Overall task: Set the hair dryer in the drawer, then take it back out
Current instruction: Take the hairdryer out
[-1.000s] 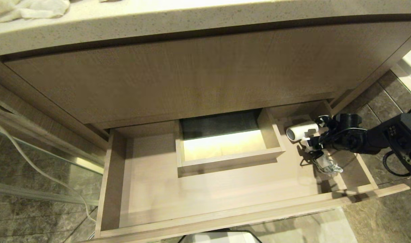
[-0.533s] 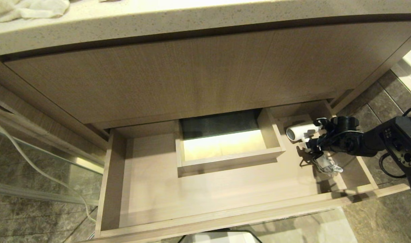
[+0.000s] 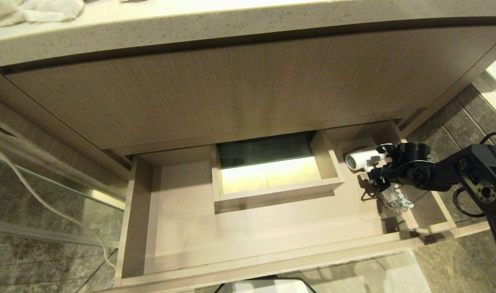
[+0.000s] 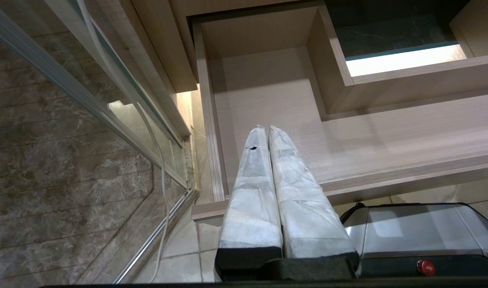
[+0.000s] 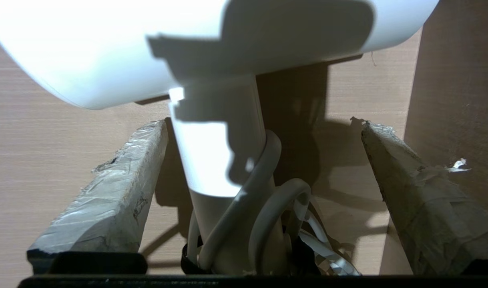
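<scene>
The small white hair dryer (image 3: 361, 158) lies in the back right part of the open drawer (image 3: 252, 236), its cord bundle (image 3: 394, 199) trailing toward the front. My right gripper (image 3: 380, 171) reaches in from the right and stands open, one finger on each side of the slim handle (image 5: 215, 152) with a gap on both sides. In the right wrist view the barrel (image 5: 211, 48) is just past the fingertips (image 5: 147, 136) and the looped cord (image 5: 264, 200) sits between them. My left gripper (image 4: 264, 128) is shut and parked over the drawer's left front corner.
A boxed cutout (image 3: 272, 191) stands mid-back in the drawer. The drawer's right wall (image 3: 441, 203) is close beside my right arm. Above are the taller front panel (image 3: 231, 89) and the counter with a towel (image 3: 36, 10). A glass panel and white cable (image 3: 48, 203) are at left.
My right arm has barely moved, with the open fingers still on either side of the hair dryer's handle. The hair dryer has stayed in place.
</scene>
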